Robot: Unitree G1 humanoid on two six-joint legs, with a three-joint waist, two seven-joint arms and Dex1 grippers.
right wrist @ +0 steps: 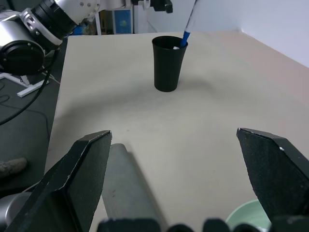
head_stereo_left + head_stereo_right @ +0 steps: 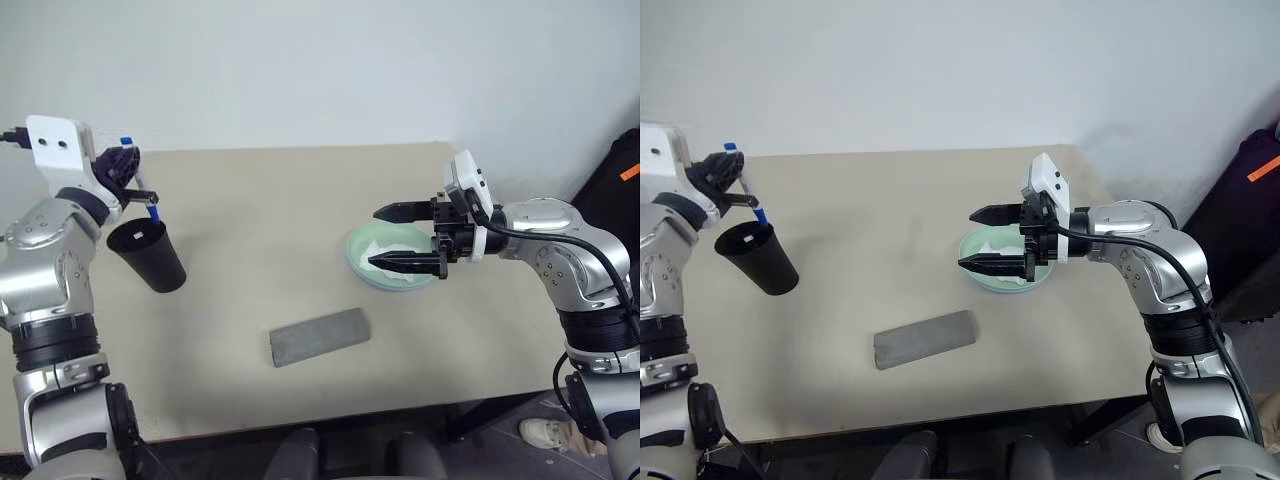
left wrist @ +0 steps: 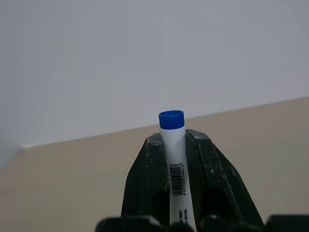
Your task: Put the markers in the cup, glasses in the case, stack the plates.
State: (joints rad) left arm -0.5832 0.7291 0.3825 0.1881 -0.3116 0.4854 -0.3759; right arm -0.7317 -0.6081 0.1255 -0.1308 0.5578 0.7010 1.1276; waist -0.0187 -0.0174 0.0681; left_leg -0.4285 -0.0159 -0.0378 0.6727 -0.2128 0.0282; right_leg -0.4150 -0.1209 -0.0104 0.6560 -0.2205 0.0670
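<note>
The blue-capped marker (image 2: pixel 748 200) hangs at the far left of the table (image 2: pixel 300 230), its lower tip just inside the rim of the black cup (image 2: pixel 147 255), clenched by the left hand (image 2: pixel 135 185). Best to keep it upright and centred, letting go only once it sits deeper. The right hand (image 2: pixel 400 238) hovers released over the green plate (image 2: pixel 365 262); the grey case (image 2: pixel 320 336) lies nearer, well apart, nothing blocking

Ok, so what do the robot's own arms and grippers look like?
Both arms are rounded silver-grey shells with black bands at the joints. A black cable runs along the right arm. Each wrist carries a white camera block. The left gripper and the right gripper each have two black, pointed fingers.
</note>
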